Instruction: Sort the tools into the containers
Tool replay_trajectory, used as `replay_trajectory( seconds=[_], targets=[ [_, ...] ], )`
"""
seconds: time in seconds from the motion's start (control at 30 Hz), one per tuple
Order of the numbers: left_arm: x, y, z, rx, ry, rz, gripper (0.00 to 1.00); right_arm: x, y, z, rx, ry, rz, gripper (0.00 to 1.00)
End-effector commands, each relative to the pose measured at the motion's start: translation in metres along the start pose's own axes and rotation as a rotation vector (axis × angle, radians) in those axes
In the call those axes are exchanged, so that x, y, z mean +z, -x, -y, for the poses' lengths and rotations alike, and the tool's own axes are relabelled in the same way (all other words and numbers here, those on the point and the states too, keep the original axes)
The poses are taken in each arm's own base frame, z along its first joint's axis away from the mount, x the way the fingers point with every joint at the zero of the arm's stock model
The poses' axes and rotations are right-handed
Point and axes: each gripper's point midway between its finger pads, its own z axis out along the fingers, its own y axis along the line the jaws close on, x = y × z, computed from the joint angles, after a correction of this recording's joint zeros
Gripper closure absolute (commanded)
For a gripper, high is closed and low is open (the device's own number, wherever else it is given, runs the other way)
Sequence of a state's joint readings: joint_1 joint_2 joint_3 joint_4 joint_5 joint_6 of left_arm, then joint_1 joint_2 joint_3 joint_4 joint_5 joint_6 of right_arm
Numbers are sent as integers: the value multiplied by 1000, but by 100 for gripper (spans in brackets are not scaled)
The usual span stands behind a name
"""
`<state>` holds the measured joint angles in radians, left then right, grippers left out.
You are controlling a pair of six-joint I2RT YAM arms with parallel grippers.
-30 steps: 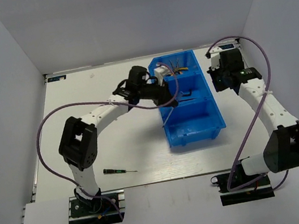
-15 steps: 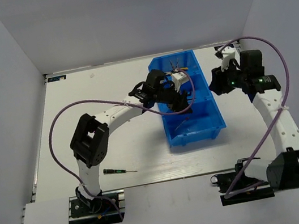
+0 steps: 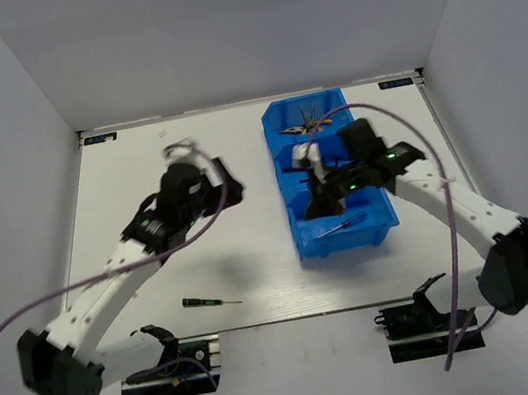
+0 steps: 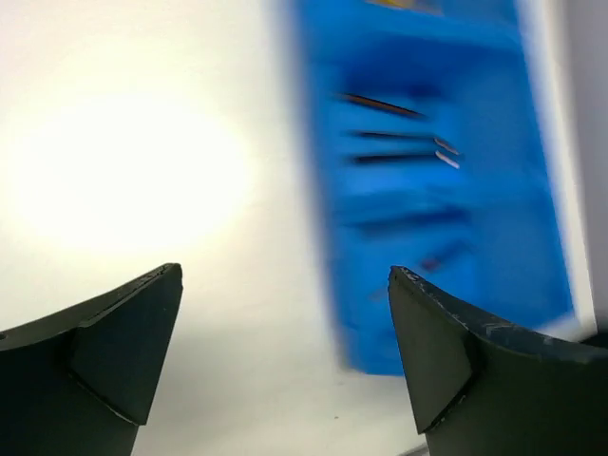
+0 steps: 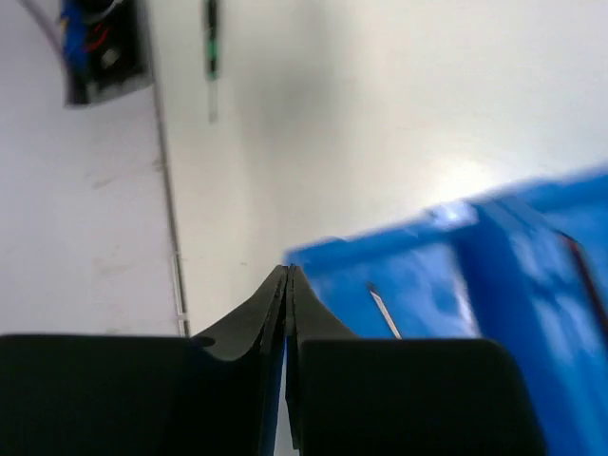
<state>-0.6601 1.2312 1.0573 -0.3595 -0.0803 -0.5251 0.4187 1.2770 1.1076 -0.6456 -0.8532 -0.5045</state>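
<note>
The containers are three compartments of one blue bin (image 3: pixel 383 200). Yellow-handled pliers (image 3: pixel 308 125) lie in the far compartment. A blue-handled screwdriver (image 3: pixel 342 225) lies in the near one. A black-handled screwdriver (image 3: pixel 210 301) lies on the table, left of the bin; the right wrist view shows this black-handled screwdriver (image 5: pixel 211 43) too. My left gripper (image 3: pixel 218 177) is open and empty over the table, left of the bin. Its wrist view shows the left gripper (image 4: pixel 285 275) wide apart and blurred dark hex keys (image 4: pixel 382 104) in the middle compartment. My right gripper (image 3: pixel 320 200), shut and empty, hangs over the near compartment; the right gripper (image 5: pixel 288 271) shows no gap.
White walls close the table on the left, back and right. The left arm's purple cable (image 3: pixel 22 324) loops out to the left. The right arm's cable (image 3: pixel 449 258) arcs over the table right of the bin. Both arm bases stand at the near edge.
My left arm has pulled back out of the bin to the left and opened. My right arm has swung from beside the bin to over it. A blue-handled screwdriver now lies in the near compartment.
</note>
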Motion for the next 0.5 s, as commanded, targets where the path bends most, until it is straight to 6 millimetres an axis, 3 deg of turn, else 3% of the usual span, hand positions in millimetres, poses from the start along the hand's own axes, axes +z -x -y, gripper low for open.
replay_trajectory(
  seconds=[0.0,0.03,0.07,0.1,0.13,0.17,0.2,0.27,0.3,0.33,0.37,0.4,0.47],
  targets=[
    [-76,-52,-129,-401,638,74,0,53,-15,-30,-68,112,-122,94],
    [-89,-68,-145,-411,691,71,0,68,-22,-25,-65,101,-181,90],
    [-97,-70,-148,-436,689,95,0,90,-27,-31,-63,107,-241,84],
    [-105,-72,-149,-452,681,108,0,112,-33,-41,-82,136,-299,67],
    [-117,-65,-152,-461,670,165,0,123,-37,-43,-86,135,-334,56],
    [-126,-69,-157,-485,697,171,0,138,-18,-50,-141,118,-331,53],
    [-134,-67,-159,-502,708,188,0,163,-42,-58,-79,158,-419,50],
    [-156,-65,-166,-523,750,224,0,183,-43,-69,-56,138,-459,39],
    [-163,-63,-167,-552,757,245,0,203,-36,-65,-39,133,-461,37],
    [-172,-57,-169,-564,767,278,0,216,-34,-81,-33,141,-462,35],
    [-181,-60,-173,-571,790,283,0,228,-33,-79,-23,126,-463,33],
    [-191,-53,-174,-603,775,333,0,235,-24,-83,-21,137,-447,31],
    [-202,-50,-176,-617,770,371,0,254,-29,-99,11,173,-465,31]
  ],
)
